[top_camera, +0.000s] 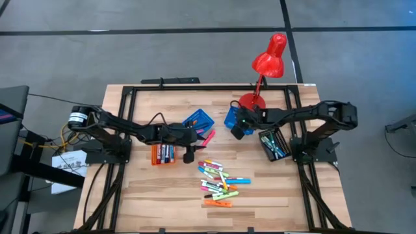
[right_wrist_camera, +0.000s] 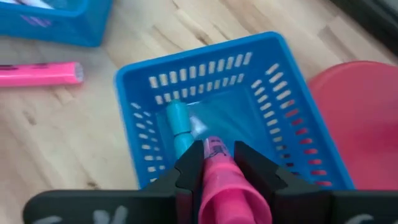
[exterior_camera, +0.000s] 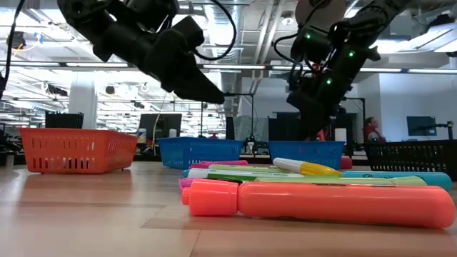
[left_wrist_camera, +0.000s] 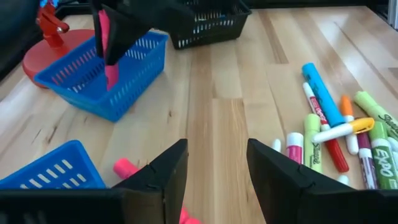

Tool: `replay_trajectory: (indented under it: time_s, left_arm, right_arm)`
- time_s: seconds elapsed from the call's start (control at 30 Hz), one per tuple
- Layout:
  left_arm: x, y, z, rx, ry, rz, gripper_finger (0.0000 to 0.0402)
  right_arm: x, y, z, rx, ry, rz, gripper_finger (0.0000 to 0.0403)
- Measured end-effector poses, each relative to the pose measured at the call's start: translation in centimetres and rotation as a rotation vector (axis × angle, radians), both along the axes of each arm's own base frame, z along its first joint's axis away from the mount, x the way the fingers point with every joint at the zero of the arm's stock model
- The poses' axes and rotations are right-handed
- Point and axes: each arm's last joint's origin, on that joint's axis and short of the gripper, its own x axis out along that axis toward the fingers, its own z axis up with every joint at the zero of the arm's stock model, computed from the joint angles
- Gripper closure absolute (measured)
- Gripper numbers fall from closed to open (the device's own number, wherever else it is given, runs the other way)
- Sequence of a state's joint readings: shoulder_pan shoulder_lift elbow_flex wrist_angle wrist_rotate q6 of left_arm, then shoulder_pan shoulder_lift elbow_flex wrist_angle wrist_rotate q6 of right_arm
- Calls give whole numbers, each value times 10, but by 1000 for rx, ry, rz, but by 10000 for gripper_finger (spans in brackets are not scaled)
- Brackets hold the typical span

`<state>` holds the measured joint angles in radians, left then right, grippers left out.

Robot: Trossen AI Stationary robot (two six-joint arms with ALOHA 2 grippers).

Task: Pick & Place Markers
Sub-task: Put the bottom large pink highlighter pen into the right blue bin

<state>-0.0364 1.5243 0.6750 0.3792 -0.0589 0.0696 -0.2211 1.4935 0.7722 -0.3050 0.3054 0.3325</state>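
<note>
Pink marker (right_wrist_camera: 224, 180), blue slotted basket (right_wrist_camera: 267, 74), red lamp (top_camera: 268, 62)

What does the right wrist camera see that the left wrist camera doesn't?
Only the right wrist view looks down into the blue tray: a blue marker lies inside, and the right gripper is shut on a pink marker above it. Only the left wrist view shows the marker pile, the black tray and the open left gripper. Both show that blue tray, the held pink marker and the lamp's red base.
</note>
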Motion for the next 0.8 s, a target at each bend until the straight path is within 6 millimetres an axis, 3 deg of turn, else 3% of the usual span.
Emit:
replay_trajectory:
  time_s: [0.8]
  left_arm:
    - [1, 0, 3, 0, -28, 0, 245]
  right_arm:
    - [4, 5, 3, 48, -42, 108, 336]
